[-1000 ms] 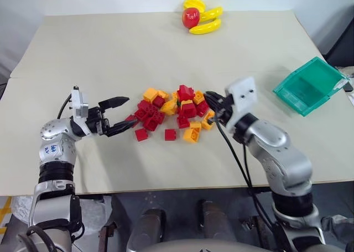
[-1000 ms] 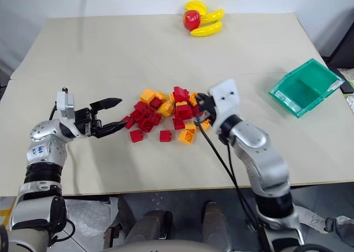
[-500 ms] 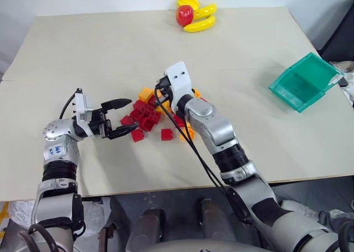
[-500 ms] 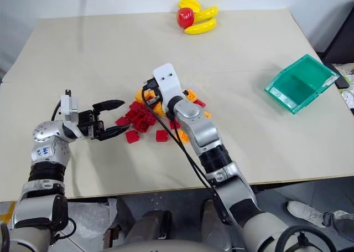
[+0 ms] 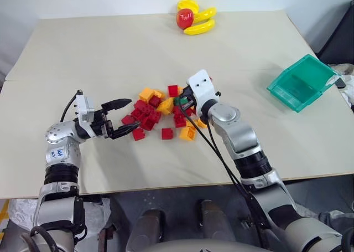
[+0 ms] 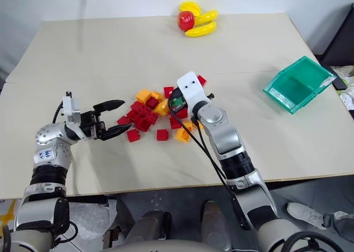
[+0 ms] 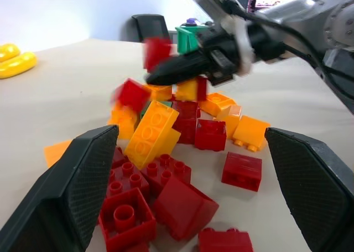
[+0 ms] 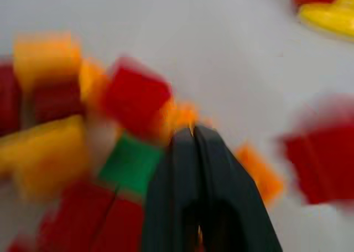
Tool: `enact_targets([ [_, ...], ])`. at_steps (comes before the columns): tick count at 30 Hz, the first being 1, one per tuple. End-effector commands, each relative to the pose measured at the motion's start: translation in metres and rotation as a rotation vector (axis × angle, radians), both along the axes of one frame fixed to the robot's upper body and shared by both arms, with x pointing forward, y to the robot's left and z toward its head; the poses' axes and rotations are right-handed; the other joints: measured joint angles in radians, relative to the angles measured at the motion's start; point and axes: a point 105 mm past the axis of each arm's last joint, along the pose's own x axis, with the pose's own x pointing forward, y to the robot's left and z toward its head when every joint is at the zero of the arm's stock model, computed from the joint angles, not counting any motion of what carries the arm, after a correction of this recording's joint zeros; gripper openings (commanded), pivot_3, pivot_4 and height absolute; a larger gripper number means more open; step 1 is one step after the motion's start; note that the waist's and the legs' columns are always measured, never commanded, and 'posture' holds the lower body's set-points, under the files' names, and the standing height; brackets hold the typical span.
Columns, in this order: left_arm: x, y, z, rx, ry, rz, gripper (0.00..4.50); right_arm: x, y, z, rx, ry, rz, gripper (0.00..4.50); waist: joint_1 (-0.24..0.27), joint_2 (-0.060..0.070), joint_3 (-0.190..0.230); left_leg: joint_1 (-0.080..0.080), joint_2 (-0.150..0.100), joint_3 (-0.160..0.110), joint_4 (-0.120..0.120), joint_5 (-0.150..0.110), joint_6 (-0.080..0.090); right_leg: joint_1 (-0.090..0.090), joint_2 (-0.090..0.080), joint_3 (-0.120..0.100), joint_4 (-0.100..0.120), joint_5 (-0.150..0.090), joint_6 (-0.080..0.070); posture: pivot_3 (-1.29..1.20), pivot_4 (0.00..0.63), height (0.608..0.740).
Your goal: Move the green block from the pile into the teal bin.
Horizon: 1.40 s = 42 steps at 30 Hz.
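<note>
Here the right gripper (image 8: 193, 138), jaws closed on nothing, pokes into the pile (image 5: 160, 114) at mid-desk, just beside the green block (image 8: 131, 163). The left gripper (image 5: 123, 117), jaws open, hovers at the pile's left edge. The teal bin (image 5: 301, 84) sits far right.

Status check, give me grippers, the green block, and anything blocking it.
Left gripper open beside pile. Right gripper shut, empty, nosing into pile. Green block uncovered, hemmed by red bricks. Teal bin empty.
</note>
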Motion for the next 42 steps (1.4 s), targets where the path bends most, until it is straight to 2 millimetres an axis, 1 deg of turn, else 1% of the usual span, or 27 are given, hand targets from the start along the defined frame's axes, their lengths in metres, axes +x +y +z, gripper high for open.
enact_targets([
  [1,0.001,0.001,0.008,-0.004,-0.038,0.01,4.5,-0.003,-0.029,-0.012,-0.069,0.067,-0.044,0.06,0.004,0.001,0.001,-0.001,0.0,0.0,0.0,0.0,0.0,0.0,0.0,0.0,0.0,0.0,0.0,0.0,0.15,0.74],
  [3,0.002,0.001,0.009,-0.006,-0.039,0.012,4.5,-0.004,-0.032,-0.006,-0.074,0.059,-0.03,0.06,0.004,0.001,0.001,-0.001,-0.001,0.0,0.001,0.0,0.0,-0.001,0.0,0.0,0.0,0.0,0.0,0.0,0.15,0.74],
  [7,0.004,0.0,0.009,-0.009,-0.04,0.014,4.5,0.003,-0.027,-0.001,-0.06,0.052,-0.017,0.06,-0.002,0.001,0.001,-0.002,0.0,0.001,0.0,0.0,0.0,-0.003,0.001,0.001,0.001,0.0,0.0,0.0,0.15,0.74],
  [11,0.005,-0.001,0.011,-0.014,-0.045,0.015,4.5,0.011,-0.013,-0.005,-0.047,0.055,0.007,0.06,-0.004,0.001,0.001,-0.003,0.0,0.003,-0.001,0.0,0.0,-0.005,0.001,0.002,0.001,0.0,0.0,0.0,0.15,0.74],
  [14,0.005,-0.001,0.011,-0.015,-0.048,0.017,4.5,0.014,-0.002,-0.005,-0.026,0.057,0.036,0.06,-0.006,0.001,0.001,-0.003,0.0,0.003,-0.002,0.0,0.0,-0.005,0.001,0.002,0.001,0.0,0.0,0.0,0.15,0.74],
  [16,0.005,0.0,0.012,-0.016,-0.051,0.021,4.5,0.01,0.01,-0.002,-0.004,0.059,0.094,0.06,-0.006,0.001,0.001,-0.003,0.001,0.003,-0.002,0.0,0.0,-0.006,0.001,0.002,0.001,0.0,0.0,0.0,0.15,0.74],
  [17,0.004,0.0,0.012,-0.016,-0.053,0.023,4.5,0.004,0.018,0.001,0.022,0.056,0.146,0.06,-0.006,0.001,0.001,-0.003,0.001,0.003,-0.002,0.0,0.0,-0.006,0.001,0.002,0.001,0.0,0.0,0.0,0.15,0.74],
  [18,0.004,0.001,0.012,-0.017,-0.055,0.027,4.5,-0.003,0.026,0.005,0.052,0.053,0.208,0.06,-0.005,0.001,0.001,-0.003,0.001,0.003,-0.002,0.0,0.0,-0.006,0.001,0.002,0.001,0.0,0.0,0.0,0.15,0.74],
  [20,0.003,0.003,0.012,-0.016,-0.055,0.031,4.5,-0.02,0.033,0.012,0.102,0.054,0.317,0.06,-0.003,0.001,0.001,-0.003,0.001,0.003,-0.002,0.0,0.0,-0.006,0.001,0.002,0.0,0.0,0.0,0.0,0.15,0.74],
  [21,0.003,0.003,0.012,-0.016,-0.054,0.034,4.5,-0.026,0.033,0.015,0.115,0.045,0.35,0.06,-0.003,0.001,0.001,-0.003,0.001,0.003,-0.002,0.0,0.0,-0.006,0.001,0.002,0.0,0.0,0.0,0.0,0.15,0.74],
  [24,0.002,0.005,0.012,-0.016,-0.055,0.038,4.5,-0.035,0.016,0.024,0.12,0.008,0.37,0.06,0.001,0.001,0.001,-0.006,0.001,0.004,-0.003,-0.001,0.0,-0.009,0.001,0.002,0.0,0.0,0.0,0.0,0.15,0.74],
  [29,0.001,0.004,0.011,-0.016,-0.051,0.035,4.5,-0.049,-0.016,0.042,0.147,-0.029,0.395,0.06,0.005,0.001,0.001,-0.008,0.0,0.004,-0.002,-0.001,0.001,-0.011,0.0,0.001,-0.001,0.0,0.0,0.0,0.15,0.74],
  [32,0.001,0.001,0.011,-0.018,-0.049,0.022,4.5,-0.066,-0.042,0.047,0.108,-0.055,0.456,0.61,0.009,0.001,0.001,-0.008,0.0,0.004,-0.002,-0.002,0.001,-0.011,0.0,0.001,-0.002,0.0,0.0,0.0,0.15,0.74],
  [33,0.001,0.001,0.011,-0.018,-0.049,0.018,4.5,-0.071,-0.051,0.048,0.094,-0.051,0.46,0.88,0.011,0.001,0.001,-0.008,0.0,0.004,-0.002,-0.002,0.001,-0.011,0.0,0.001,-0.002,0.0,0.0,0.0,0.15,0.74],
  [35,0.002,0.001,0.011,-0.018,-0.048,0.013,4.5,-0.079,-0.066,0.048,0.065,-0.038,0.459,1.61,0.015,0.001,0.001,-0.009,-0.001,0.005,-0.002,-0.002,0.002,-0.01,0.0,0.001,-0.003,0.0,0.0,0.0,0.15,0.74],
  [37,0.001,0.001,0.011,-0.018,-0.045,0.004,4.5,-0.088,-0.084,0.049,0.035,-0.019,0.439,2.25,0.016,0.001,0.001,-0.009,-0.001,0.007,-0.002,-0.003,0.003,-0.01,0.0,0.001,-0.004,0.001,0.001,0.0,0.15,0.74],
  [38,0.001,0.001,0.011,-0.018,-0.044,0.001,4.5,-0.09,-0.089,0.049,0.026,-0.012,0.433,2.63,0.016,0.001,0.001,-0.008,-0.001,0.007,-0.002,-0.003,0.003,-0.01,0.0,0.001,-0.004,0.001,0.001,0.0,0.15,0.74],
  [39,0.0,0.0,0.011,-0.015,-0.041,-0.007,4.5,-0.094,-0.102,0.048,0.002,0.003,0.402,2.96,0.018,0.0,0.001,-0.008,-0.001,0.008,-0.002,-0.003,0.003,-0.01,0.0,0.001,-0.004,0.001,0.001,0.0,0.15,0.74],
  [42,0.0,0.002,0.01,-0.012,-0.029,-0.02,4.5,-0.105,-0.127,0.049,-0.055,0.037,0.338,4.02,0.027,0.0,0.002,-0.008,0.0,0.008,-0.002,-0.003,0.003,-0.01,0.0,0.001,-0.005,0.001,0.001,0.0,0.15,0.74],
])
